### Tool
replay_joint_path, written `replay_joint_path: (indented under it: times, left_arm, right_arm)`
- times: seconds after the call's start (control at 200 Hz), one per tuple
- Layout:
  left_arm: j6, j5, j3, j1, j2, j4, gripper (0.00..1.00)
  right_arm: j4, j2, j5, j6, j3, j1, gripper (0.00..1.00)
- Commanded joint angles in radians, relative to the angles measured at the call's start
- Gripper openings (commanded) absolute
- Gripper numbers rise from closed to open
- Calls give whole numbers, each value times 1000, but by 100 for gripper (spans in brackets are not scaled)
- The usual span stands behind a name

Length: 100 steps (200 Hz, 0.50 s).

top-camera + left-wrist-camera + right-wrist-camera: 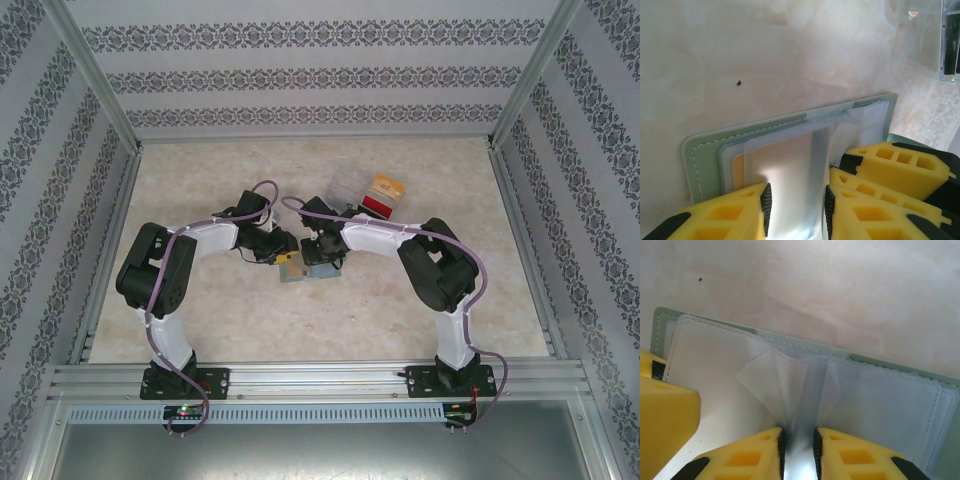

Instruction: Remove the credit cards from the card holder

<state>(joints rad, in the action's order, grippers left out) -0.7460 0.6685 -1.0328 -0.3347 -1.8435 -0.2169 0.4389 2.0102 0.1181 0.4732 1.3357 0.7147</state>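
The grey-green card holder lies open on the table's middle, bluish-grey pockets up. My right gripper is shut on the clear inner sleeves at the fold and bunches them upward; its yellow fingers also appear in the left wrist view. My left gripper stands open low over the left pocket, one finger on each side of a sleeve flap. A tan-orange card edge shows inside that pocket. A red card and a yellow-orange card lie in a clear plastic box at the back right.
A clear plastic box sits behind the arms with the two cards in it. Patterned walls and metal rails close in the pale marbled table. Both arms meet over the centre.
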Motion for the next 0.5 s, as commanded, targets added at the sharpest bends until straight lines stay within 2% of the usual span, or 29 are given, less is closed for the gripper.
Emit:
replay_joint_path:
  times: [0.0,0.195,0.32,0.495]
  left_arm:
    - [11,36,-20,-13,-22,17,32]
    - [4,89,-27,-14,-16,52,29]
    - [-50,187,-12,-14,-28,161,28]
    - [-112,249,-10,-19,-48,260,31]
  right_arm:
    - [-30,1,23,19,-49,-20,26]
    - [-90,-103,53,52,-92,-46,30]
    - [-142,-185,45,85,-152,-68,35]
    - [-188,-299,-1,109,-238,-110,36]
